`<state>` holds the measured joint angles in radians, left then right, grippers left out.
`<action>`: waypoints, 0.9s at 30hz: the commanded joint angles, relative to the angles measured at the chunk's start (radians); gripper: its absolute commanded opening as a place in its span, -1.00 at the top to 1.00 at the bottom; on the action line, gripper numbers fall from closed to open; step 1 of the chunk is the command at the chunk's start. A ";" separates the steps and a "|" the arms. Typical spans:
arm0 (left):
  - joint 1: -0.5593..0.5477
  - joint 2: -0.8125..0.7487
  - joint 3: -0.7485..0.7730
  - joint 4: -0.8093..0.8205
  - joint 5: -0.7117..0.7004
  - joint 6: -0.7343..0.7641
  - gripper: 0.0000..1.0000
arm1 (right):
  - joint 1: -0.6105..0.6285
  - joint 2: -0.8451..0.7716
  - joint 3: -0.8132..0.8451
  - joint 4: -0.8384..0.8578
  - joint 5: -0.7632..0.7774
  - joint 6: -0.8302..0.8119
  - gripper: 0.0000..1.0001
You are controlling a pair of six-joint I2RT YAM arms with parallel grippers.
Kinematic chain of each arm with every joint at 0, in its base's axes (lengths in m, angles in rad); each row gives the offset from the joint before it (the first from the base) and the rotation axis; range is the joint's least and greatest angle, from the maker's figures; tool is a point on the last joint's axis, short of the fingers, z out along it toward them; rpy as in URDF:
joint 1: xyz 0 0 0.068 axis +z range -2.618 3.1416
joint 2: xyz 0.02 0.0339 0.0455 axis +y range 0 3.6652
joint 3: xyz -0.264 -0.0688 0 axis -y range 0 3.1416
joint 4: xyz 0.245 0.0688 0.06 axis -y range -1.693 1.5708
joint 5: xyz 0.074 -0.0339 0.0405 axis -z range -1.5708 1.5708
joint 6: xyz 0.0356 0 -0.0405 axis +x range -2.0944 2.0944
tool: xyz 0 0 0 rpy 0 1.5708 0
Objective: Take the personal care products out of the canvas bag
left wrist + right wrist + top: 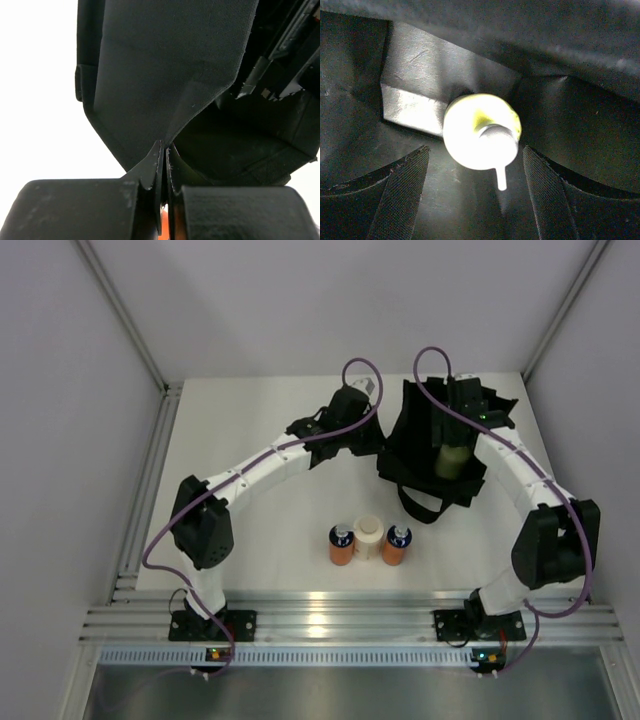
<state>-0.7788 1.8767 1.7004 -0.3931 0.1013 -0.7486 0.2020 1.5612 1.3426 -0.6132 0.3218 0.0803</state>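
Note:
The black canvas bag (432, 450) stands at the back right of the table. My left gripper (368, 435) is shut on the bag's left rim; in the left wrist view the fabric (165, 85) is pinched between the fingertips (165, 150). My right gripper (452, 425) is open and reaches down into the bag. The yellow-green bottle with white pump top (481, 131) stands upright on the bag's floor between and just beyond my open fingers (402, 195); it also shows in the top view (452, 460). Two orange bottles (341, 544) (396, 544) and the beige cylinder (368, 536) stand on the table.
The three bottles stand in a row in front of the bag, between the two arms. A bag strap (425, 510) loops out toward them. White walls enclose the table on the left, back and right.

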 commanded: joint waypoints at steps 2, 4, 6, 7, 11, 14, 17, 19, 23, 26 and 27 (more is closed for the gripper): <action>-0.004 -0.005 0.010 -0.036 -0.029 -0.023 1.00 | -0.015 -0.006 0.067 -0.026 0.042 -0.053 -0.48; -0.004 -0.001 0.008 -0.038 -0.020 -0.032 1.00 | -0.018 0.005 0.070 -0.023 0.057 -0.062 -0.49; -0.005 -0.001 0.007 -0.039 -0.017 -0.038 1.00 | -0.026 0.007 0.063 -0.013 0.045 -0.063 -0.49; -0.005 -0.001 0.007 -0.036 -0.015 -0.038 1.00 | -0.030 0.016 0.058 -0.007 0.042 -0.062 -0.49; -0.007 -0.001 0.018 -0.036 -0.017 -0.040 1.00 | -0.069 0.057 0.053 -0.006 -0.042 -0.054 -0.45; -0.008 -0.001 0.022 -0.036 -0.018 -0.037 1.00 | -0.084 0.066 0.043 0.003 -0.081 -0.051 -0.41; -0.008 -0.011 0.018 -0.038 -0.038 -0.035 1.00 | -0.102 0.073 0.038 0.003 -0.130 -0.047 -0.32; -0.008 -0.019 0.015 -0.036 -0.049 -0.035 1.00 | -0.113 0.071 0.029 0.007 -0.164 -0.044 -0.28; -0.010 -0.024 0.013 -0.038 -0.049 -0.035 1.00 | -0.122 0.077 0.018 0.013 -0.187 -0.036 0.05; -0.008 -0.024 0.010 -0.036 -0.048 -0.038 1.00 | -0.121 0.080 0.009 0.013 -0.207 -0.039 0.19; -0.008 -0.025 0.011 -0.036 -0.045 -0.038 1.00 | -0.122 0.074 0.000 0.012 -0.208 -0.040 0.27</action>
<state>-0.7807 1.8755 1.7023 -0.3969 0.0727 -0.7856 0.0982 1.6238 1.3621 -0.5987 0.1635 0.0353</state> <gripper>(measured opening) 0.019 0.396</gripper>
